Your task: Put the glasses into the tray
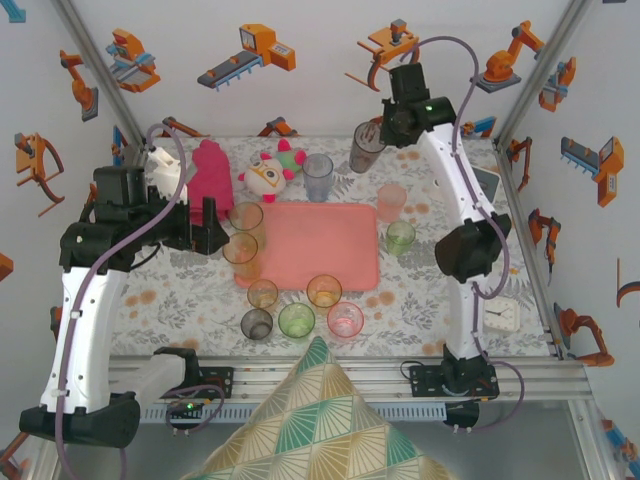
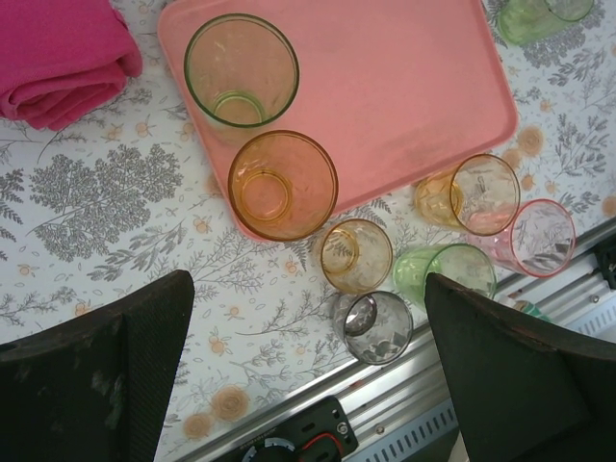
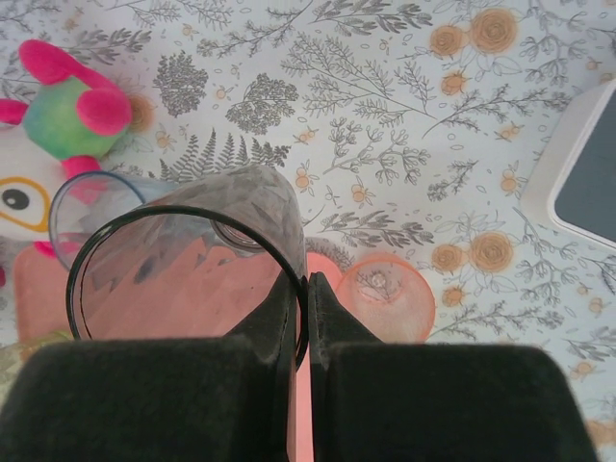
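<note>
- I see white walls (image 1: pixel 320 100) on three sides, printed with orange-and-blue cartoon robot arms (image 1: pixel 248 55)
- Bare metal struts (image 1: pixel 100 75) slant up at the two far corners
- The desk (image 1: pixel 420 300) wears a pale cloth patterned with grey leaves and small orange flowers
- An aluminium rail (image 1: pixel 260 372) runs along its near edge
- A cushion (image 1: pixel 320 430) with a teal and cream fan pattern pokes in just below that rail
- The light looks soft and even to me; shadows are faint

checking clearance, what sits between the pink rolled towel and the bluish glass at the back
A plush toy, seen in the top external view.
</note>
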Controlling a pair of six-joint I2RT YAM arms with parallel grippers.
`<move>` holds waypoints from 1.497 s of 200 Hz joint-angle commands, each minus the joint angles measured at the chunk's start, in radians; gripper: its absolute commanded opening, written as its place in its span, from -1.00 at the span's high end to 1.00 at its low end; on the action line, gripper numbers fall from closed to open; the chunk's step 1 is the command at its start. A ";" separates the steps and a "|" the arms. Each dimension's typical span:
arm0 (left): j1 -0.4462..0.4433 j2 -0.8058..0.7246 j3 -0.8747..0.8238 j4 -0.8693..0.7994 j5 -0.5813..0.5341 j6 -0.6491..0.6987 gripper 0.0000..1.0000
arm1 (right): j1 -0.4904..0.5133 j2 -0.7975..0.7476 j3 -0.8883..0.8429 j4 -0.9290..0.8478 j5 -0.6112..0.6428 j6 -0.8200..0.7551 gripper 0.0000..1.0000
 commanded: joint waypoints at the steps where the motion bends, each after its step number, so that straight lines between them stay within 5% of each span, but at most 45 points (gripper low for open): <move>1: -0.005 -0.014 0.036 -0.005 -0.011 -0.017 -0.94 | 0.016 -0.084 -0.013 -0.032 0.022 -0.020 0.92; 97: 0.001 -0.025 0.019 0.017 -0.013 -0.030 -0.94 | 0.220 -0.161 -0.009 -0.065 0.093 -0.051 0.91; 172: 0.039 -0.026 0.017 0.037 0.035 -0.059 -0.94 | 0.396 0.028 0.186 -0.067 0.130 -0.050 0.90; 299: 0.059 -0.040 -0.006 0.066 0.070 -0.073 -0.94 | 0.435 0.187 0.184 0.114 0.104 0.011 0.90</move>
